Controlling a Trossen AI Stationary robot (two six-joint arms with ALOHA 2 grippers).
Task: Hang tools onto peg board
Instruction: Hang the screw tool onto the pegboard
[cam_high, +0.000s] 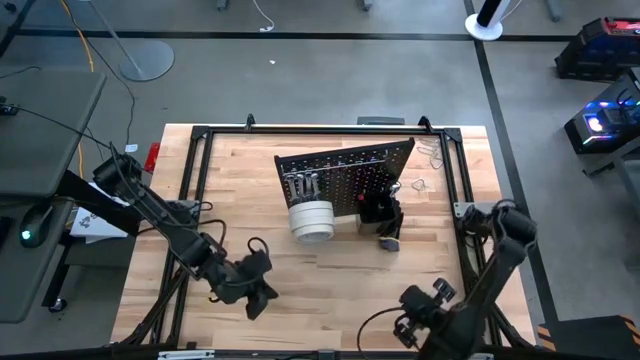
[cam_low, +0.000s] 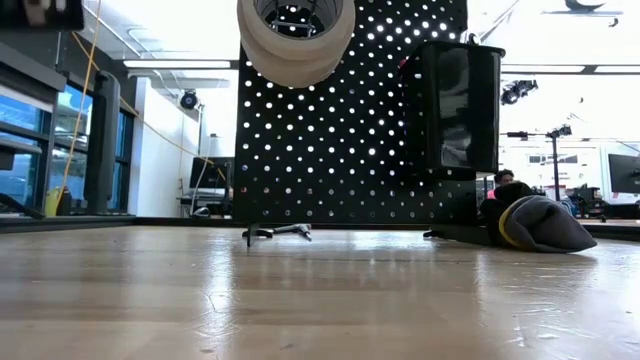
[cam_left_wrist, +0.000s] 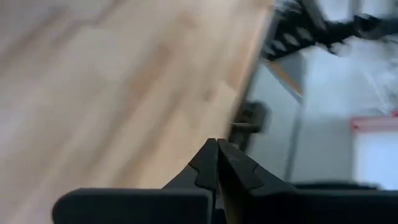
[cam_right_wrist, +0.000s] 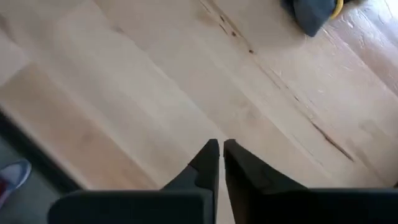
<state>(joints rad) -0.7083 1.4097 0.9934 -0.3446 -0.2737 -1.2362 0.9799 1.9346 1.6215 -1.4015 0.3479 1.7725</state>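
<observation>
board (cam_high: 350, 172) stood mid-table, its long axis running left to right, slightly skewed, face toward the near side. tape (cam_high: 312, 220) and wrenches (cam_high: 304, 185) hung on it; glove (cam_high: 389, 238) lay on table just near of its right end, not yet hung. left gripper (cam_high: 262, 295) near-left, right gripper (cam_high: 408, 327) near-right: both pinched closed, empty.

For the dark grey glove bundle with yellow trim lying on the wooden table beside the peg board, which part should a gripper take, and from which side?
Judging from its pose, grip the dark grey glove bundle with yellow trim across its raised rounded hump, coming from above. It lies low on the wooden table with the black perforated peg board close behind, so a level approach looks cramped.
</observation>
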